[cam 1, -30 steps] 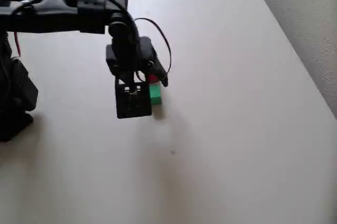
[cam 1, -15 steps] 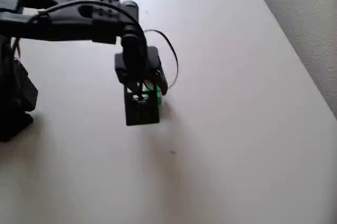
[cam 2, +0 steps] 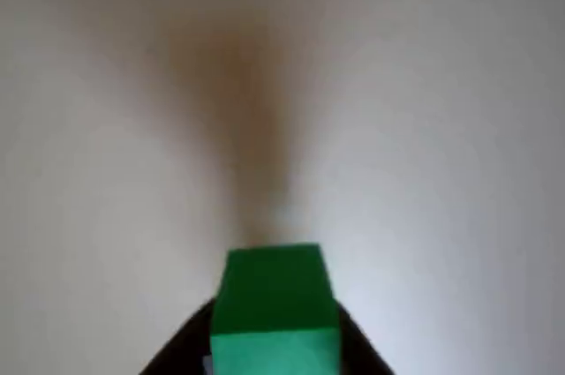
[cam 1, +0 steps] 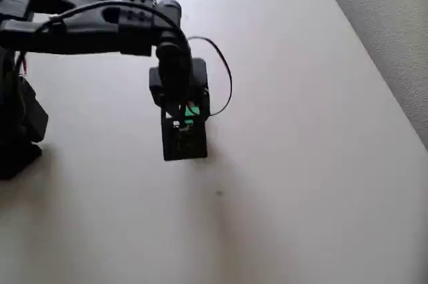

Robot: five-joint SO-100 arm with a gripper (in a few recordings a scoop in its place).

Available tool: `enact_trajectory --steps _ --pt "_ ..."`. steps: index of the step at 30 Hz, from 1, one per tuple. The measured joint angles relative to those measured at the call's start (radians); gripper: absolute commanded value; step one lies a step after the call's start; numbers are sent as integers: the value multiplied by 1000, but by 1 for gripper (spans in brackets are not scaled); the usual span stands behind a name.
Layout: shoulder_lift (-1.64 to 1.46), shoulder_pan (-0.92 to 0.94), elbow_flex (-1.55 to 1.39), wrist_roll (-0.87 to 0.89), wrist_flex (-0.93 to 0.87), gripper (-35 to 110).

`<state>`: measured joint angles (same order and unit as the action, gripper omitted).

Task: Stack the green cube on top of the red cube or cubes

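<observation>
In the wrist view the green cube point(cam 2: 275, 304) sits low in the middle, with a dark finger pressed against each of its sides. My gripper point(cam 2: 275, 344) is shut on it. In the overhead view the black arm reaches in from the left. My gripper point(cam 1: 184, 123) points down at the table's middle, and a small patch of the green cube point(cam 1: 190, 111) shows through it. The red cube or cubes are hidden under the gripper in the overhead view.
The pale table point(cam 1: 301, 164) has bare room to the right of and below the gripper. Its right edge point(cam 1: 374, 63) runs diagonally, with grey floor beyond. The arm's black base point(cam 1: 17, 130) stands at the left edge.
The gripper has moved right and slightly down the picture over the cubes. The red cube seen a second ago is now covered. Less of the green cube shows from above.
</observation>
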<state>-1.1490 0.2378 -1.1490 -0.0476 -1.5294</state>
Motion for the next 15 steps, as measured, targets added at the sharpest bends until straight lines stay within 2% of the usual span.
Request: enact_trajectory --steps 7,15 --pt "-2 -75 256 32 -196 -2" --pt "-2 -153 293 52 -265 -2"
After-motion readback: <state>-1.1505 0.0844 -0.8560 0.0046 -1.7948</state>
